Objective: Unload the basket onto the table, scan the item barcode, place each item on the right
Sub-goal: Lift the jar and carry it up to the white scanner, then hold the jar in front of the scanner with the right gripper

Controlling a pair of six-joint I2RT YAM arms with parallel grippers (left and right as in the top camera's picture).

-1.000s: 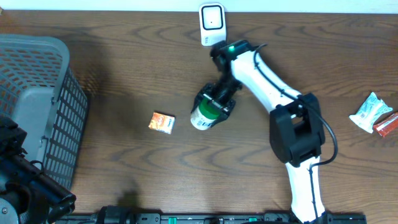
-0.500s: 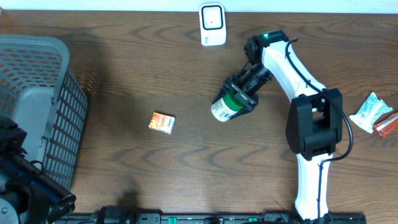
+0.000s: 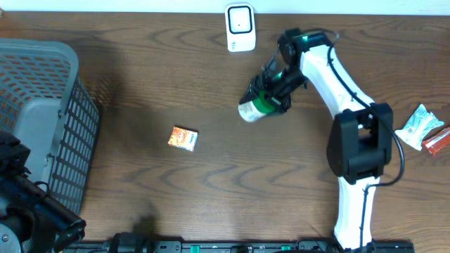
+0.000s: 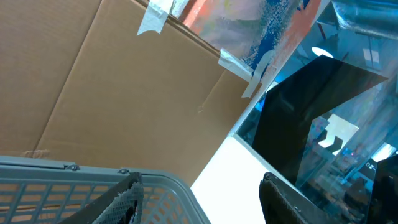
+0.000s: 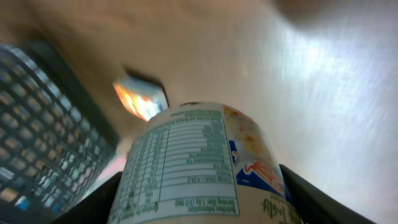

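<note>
From overhead, we see the right tool [image 3: 273,90] pinching a green-and-white canister [image 3: 253,107] by its green end. The canister lies tilted, its white end pointing down and left. It sits below and slightly right of the white scanner [image 3: 240,27], which stands at the far edge of the worktop [image 3: 211,190], and the two are apart. The canister is lifted off the wood. A small orange box [image 3: 183,138] lies well to its left. A grey basket [image 3: 42,77] fills the left edge, with the dark left arm [image 3: 28,204] just below it. At the right edge a pale packet [image 3: 419,125] and a red packet [image 3: 437,140] lie side by side.

In the left wrist view, the left tool [image 4: 202,199] is spread, with nothing between its fingers [image 4: 127,199]. It points up past the basket rim toward taped cardboard [image 4: 112,93].

In the right wrist view (rather blurred), the canister fills the lower frame between the two dark fingers [image 5: 93,202], its nutrition table facing us. Beyond it we make out the orange box and the basket mesh at left.
</note>
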